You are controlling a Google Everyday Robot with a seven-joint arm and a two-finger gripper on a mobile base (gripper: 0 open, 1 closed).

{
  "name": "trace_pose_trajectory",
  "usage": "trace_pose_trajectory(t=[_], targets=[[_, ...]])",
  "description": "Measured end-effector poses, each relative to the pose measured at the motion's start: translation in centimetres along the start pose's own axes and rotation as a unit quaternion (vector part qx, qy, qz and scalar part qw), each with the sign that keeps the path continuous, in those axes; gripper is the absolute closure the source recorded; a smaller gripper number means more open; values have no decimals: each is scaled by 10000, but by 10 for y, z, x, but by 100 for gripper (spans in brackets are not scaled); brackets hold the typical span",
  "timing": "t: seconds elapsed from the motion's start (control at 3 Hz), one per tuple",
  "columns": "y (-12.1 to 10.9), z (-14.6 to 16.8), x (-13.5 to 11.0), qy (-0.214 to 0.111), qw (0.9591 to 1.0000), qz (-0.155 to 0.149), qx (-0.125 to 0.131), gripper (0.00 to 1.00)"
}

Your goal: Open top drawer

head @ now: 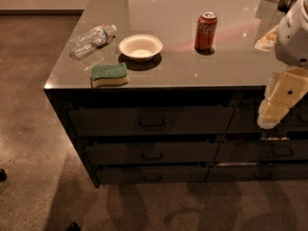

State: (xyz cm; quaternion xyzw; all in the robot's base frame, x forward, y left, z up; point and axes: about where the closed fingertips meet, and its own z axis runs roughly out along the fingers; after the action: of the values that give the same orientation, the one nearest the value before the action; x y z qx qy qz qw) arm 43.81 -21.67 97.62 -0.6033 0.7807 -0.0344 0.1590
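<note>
Camera view: one look down at the corner of a dark table with drawer stacks in its front face.
Hand: the hand hangs at the right edge of the view, well above the table's top, in front of the neighbouring drawer stack.
Hand state: it is spread fully open; it holds nothing that shows.
Top drawer: the top drawer sits to the left of the hand and well below it, closed, front flush with the frame.
Handle: its small loop handle is well left of the hand and apart from it.
Lower drawers: two shallower drawers lie below and left of the hand, both closed.
On top, left of the hand: a red cola can upright and nearest, then a white bowl, a green sponge by the front rim, and a clear bottle on its side, farthest.
</note>
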Motion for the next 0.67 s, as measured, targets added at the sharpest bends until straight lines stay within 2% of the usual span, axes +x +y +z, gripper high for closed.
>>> trace_pose_trajectory(t=[0.33, 0.67], targets=[[0, 1, 0, -27, 10000, -15, 30, 0], [4, 6, 2, -188, 9996, -111, 198, 0]])
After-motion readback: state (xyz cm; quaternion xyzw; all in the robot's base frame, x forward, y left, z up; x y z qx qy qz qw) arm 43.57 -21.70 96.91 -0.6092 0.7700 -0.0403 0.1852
